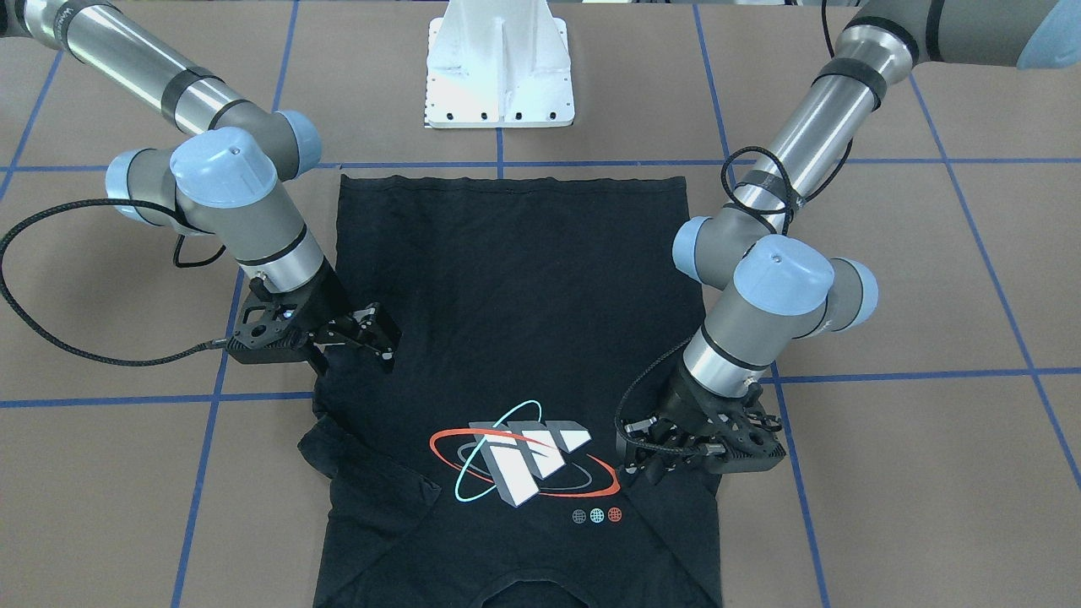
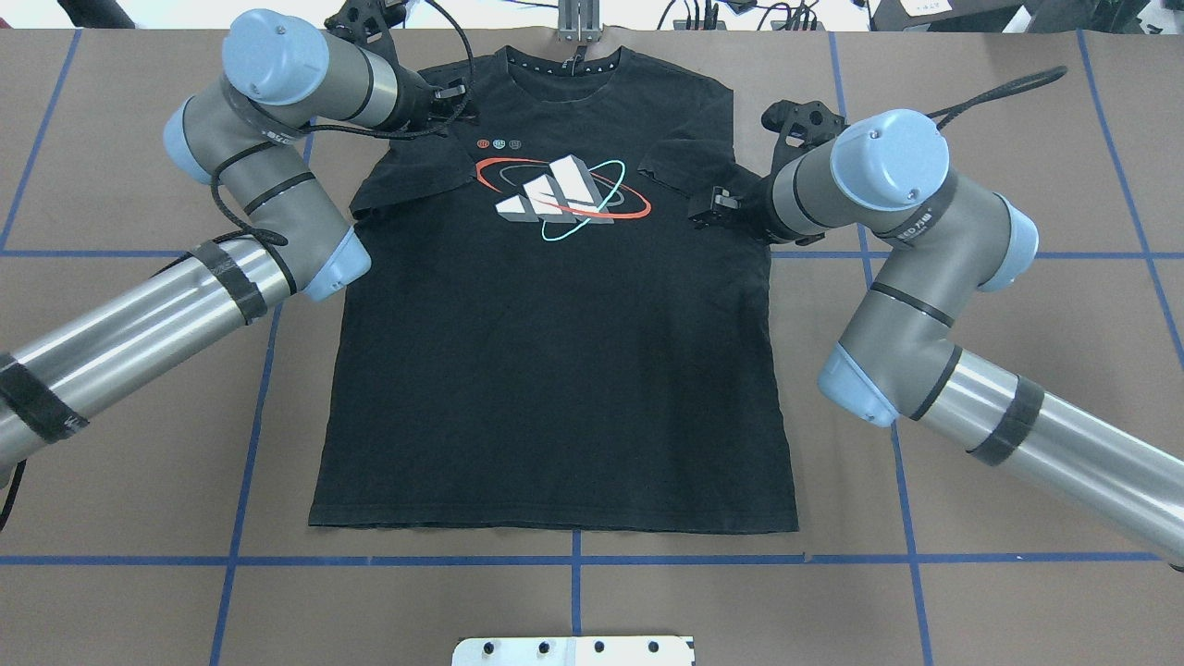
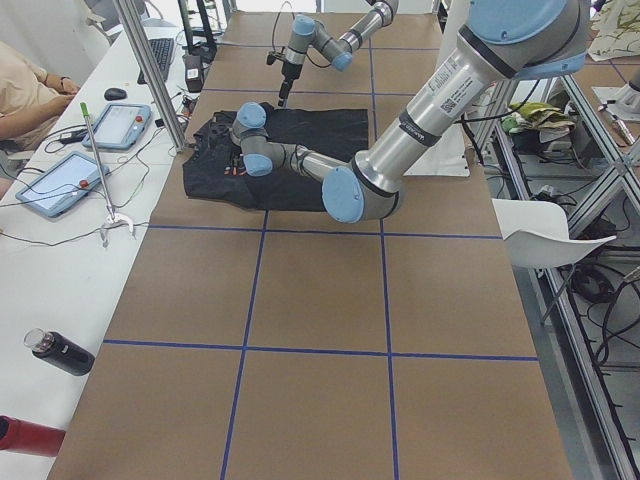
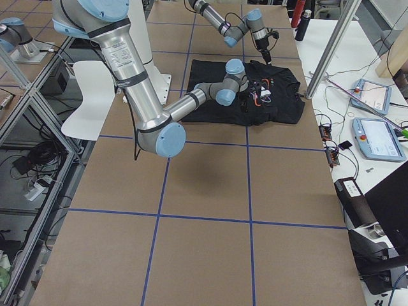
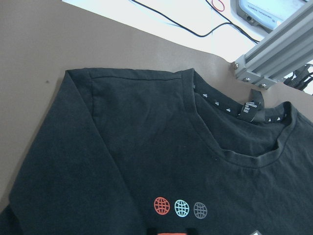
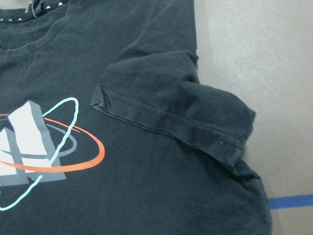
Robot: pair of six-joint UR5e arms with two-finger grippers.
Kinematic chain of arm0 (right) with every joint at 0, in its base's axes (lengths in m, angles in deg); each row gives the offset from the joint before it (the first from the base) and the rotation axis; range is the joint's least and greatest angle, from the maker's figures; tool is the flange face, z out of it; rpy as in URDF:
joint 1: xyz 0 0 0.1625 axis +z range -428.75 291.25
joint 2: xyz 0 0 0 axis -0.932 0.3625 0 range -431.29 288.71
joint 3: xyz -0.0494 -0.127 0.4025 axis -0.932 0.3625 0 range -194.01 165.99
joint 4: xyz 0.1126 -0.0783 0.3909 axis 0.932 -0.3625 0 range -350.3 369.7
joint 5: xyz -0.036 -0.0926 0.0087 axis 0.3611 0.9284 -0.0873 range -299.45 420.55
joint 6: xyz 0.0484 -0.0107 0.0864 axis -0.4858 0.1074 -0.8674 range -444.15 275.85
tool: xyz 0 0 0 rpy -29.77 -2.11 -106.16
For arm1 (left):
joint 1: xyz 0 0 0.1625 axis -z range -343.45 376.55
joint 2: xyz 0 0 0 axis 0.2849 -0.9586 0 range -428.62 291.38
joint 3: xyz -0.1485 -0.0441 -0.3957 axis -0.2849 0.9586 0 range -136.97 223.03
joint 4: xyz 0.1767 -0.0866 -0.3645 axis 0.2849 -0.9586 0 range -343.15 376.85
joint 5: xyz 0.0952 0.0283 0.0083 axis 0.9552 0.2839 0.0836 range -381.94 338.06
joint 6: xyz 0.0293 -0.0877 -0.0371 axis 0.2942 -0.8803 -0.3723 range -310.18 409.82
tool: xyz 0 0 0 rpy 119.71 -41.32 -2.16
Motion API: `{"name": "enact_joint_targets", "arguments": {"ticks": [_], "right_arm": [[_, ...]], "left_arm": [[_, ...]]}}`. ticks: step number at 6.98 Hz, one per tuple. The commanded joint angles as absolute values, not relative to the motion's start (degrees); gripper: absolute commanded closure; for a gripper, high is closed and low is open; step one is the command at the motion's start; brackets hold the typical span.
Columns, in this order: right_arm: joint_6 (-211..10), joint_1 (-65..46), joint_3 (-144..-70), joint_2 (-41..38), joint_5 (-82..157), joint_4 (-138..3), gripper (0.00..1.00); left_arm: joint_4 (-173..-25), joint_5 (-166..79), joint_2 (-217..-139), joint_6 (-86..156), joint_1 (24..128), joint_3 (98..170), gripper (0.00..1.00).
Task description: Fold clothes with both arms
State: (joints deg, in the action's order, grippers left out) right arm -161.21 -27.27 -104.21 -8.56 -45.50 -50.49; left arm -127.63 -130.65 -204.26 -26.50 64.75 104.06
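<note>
Collar (image 1: 528, 589) first: in the front-facing view it sits at the bottom edge, closest to the cam. So the black T-shirt (image 1: 507, 287) points neck-away from the robot, w/ its hem (image 1: 507, 180) toward the white pedestal (image 1: 500, 76). Long axis runs straight out from the pedestal across the brown worktop (image 1: 912, 473), square to the blue tape grid (image 1: 971, 160).

Shirt lies flat, print side up. The orbit logo (image 1: 524, 460) is on the chest, w/ three small dots (image 1: 597, 514) between logo and neck. Both short sleeves are turned inward onto the chest: left sleeve (image 2: 407, 176) and right sleeve (image 2: 689, 165) (the right one's cuff looks rumpled in the wrist view).

Left arm (image 1: 785, 287) angles down so the left claw (image 1: 642, 456) is over the shirt just beside the logo's end, near the shoulder. Cable and housing clutter it, but its fingers are apart; can't tell if it touches cloth. Right arm (image 1: 236, 203) puts the right claw (image 1: 380, 338) over the shirt's side edge, just hem-ward of the folded sleeve. Its fingers look apart.

On the white side table (image 3: 60, 300) in the left-end view, a dark bottle (image 3: 60, 352) stands upright, cap on, contents not visible. Farther along are two tablets (image 3: 125, 125) and a person's arm (image 3: 25, 85).
</note>
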Motion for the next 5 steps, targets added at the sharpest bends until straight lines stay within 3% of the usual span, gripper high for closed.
{"name": "enact_joint_targets", "arguments": {"ticks": [1, 3, 5], "right_arm": [[-175.7, -30.5, -115.5, 1.6, -45.1, -50.7, 0.00], [-190.8, -38.9, -122.4, 8.6, -37.0, -50.7, 0.01], [-202.9, -46.0, -127.3, 14.6, -32.1, -50.8, 0.02]], "left_arm": [[-126.5, -135.1, -195.1, -28.8, 64.1, 119.8, 0.01], [-125.3, -137.8, -189.8, -33.6, 63.7, 131.0, 0.01], [-124.8, -138.9, -187.3, -38.2, 63.6, 134.9, 0.01]]}}
